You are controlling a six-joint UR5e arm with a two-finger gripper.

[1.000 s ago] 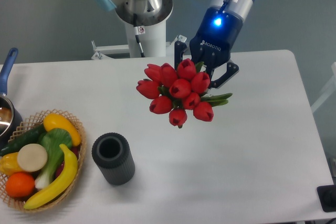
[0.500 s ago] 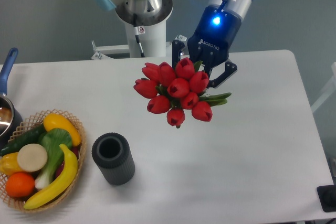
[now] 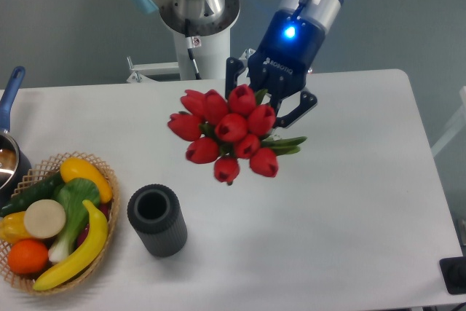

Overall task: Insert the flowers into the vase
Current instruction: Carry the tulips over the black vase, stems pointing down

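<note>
While the gripper (image 3: 268,98) clamps their stems, the flowers (image 3: 226,135) hang just left of it (above the table); the vase (image 3: 156,220) stands empty, near-left.

Pincer (image 3: 268,104) with flowers (image 3: 227,132) shifted left — nearer vase (image 3: 156,220), bunch not yet above it.

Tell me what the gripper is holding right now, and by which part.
The gripper holds the flowers, gripped at the stem end behind the red buds; the exact contact is hidden by the bunch.
</note>
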